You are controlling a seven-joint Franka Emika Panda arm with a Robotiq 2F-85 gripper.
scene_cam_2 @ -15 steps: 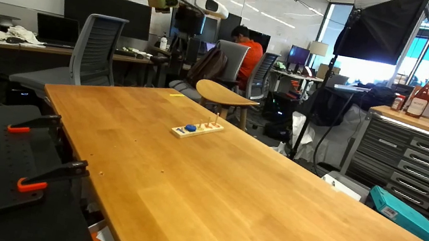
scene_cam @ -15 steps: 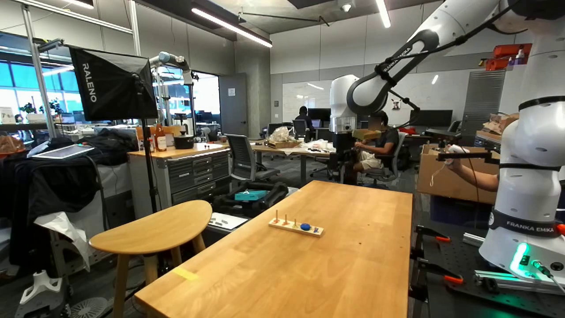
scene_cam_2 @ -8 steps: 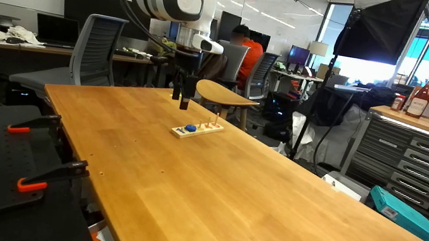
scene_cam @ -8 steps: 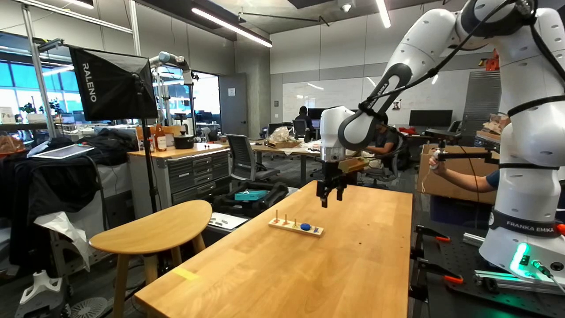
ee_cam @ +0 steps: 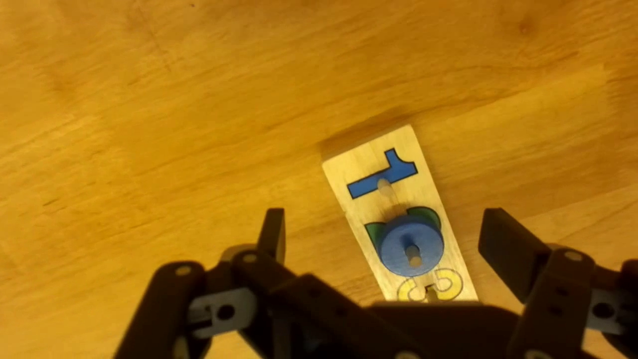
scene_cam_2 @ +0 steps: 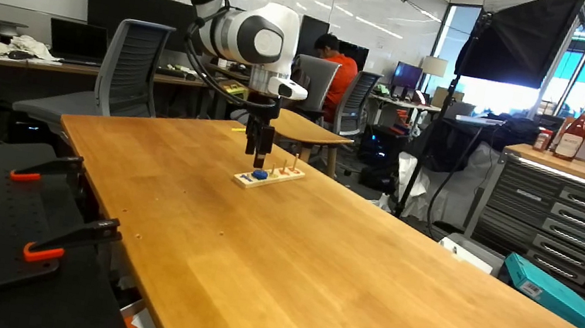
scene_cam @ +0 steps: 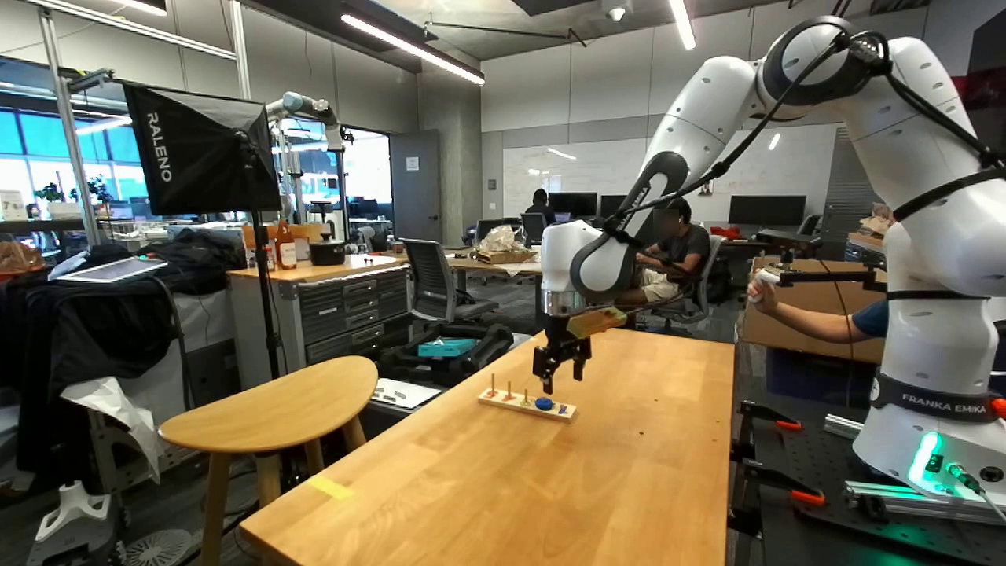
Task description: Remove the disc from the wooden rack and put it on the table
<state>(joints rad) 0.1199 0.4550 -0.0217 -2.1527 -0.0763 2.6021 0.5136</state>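
The blue disc [scene_cam: 543,403] sits on a peg of the pale wooden rack [scene_cam: 511,406], over a green numeral. The disc [scene_cam_2: 260,174] and the rack [scene_cam_2: 270,180] also show in the other outside picture. The rack lies on the honey-coloured table [scene_cam: 621,456]. My gripper [scene_cam: 563,384] points down just above the disc, and it shows again in an exterior view [scene_cam_2: 253,160]. In the wrist view my gripper [ee_cam: 386,224] is open, its fingers wide apart on either side of the rack [ee_cam: 369,212] and disc [ee_cam: 398,249], touching neither. The rack's far end is hidden by the gripper there.
The rack has several other upright pegs, the taller ones [scene_cam: 493,384] at the far end from the disc. A smaller oval wooden table [scene_cam: 275,405] stands beside the large table. Clamps [scene_cam: 786,479] grip the robot-side edge. Yellow tape [scene_cam: 330,486] marks a table edge near a corner.
My gripper has come down from high above the table and moved across to the rack, still moving low over the disc. The disc and rack have not moved.
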